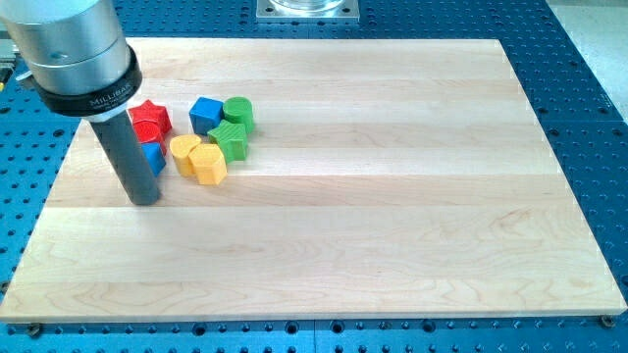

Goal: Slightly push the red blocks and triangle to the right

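My tip point(144, 199) rests on the wooden board at the view's left, just below and left of the block cluster. A red star-shaped block point(150, 117) sits right of the rod. A second red block point(146, 134) shows just below it, partly hidden by the rod. A blue block point(154, 157), probably the triangle, touches the rod's right side. Further right are a yellow round block point(183, 149), a yellow hexagon-like block point(208, 163), a blue cube point(205, 113), a green cylinder point(238, 112) and a green star-shaped block point(232, 138).
The wooden board point(373, 196) lies on a blue perforated table point(589, 98). A metal mount point(307, 9) is at the view's top edge. The arm's grey body point(74, 49) fills the top left corner.
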You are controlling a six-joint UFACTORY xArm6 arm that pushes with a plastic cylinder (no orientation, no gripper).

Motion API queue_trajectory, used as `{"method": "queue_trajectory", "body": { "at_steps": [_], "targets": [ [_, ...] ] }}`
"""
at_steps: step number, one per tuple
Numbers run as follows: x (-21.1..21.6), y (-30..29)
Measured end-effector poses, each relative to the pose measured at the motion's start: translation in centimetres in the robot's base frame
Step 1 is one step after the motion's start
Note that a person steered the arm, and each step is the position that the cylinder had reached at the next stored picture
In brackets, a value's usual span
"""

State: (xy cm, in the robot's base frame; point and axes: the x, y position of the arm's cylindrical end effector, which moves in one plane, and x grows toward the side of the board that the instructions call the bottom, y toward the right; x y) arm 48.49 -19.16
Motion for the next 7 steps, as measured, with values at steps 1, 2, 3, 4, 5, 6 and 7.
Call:
{"method": "queue_trajectory", "body": {
  "at_steps": [1, 2, 3, 4, 5, 6, 7],
  "targets": [
    [-1.2, 0.0],
    [-1.7, -0.6],
    [-1.7, -2.7],
    [-2.3, -5.3],
    [-5.8, -8.1],
    [-9.3, -8.1],
    [-13.3, -8.1]
  ]
}}
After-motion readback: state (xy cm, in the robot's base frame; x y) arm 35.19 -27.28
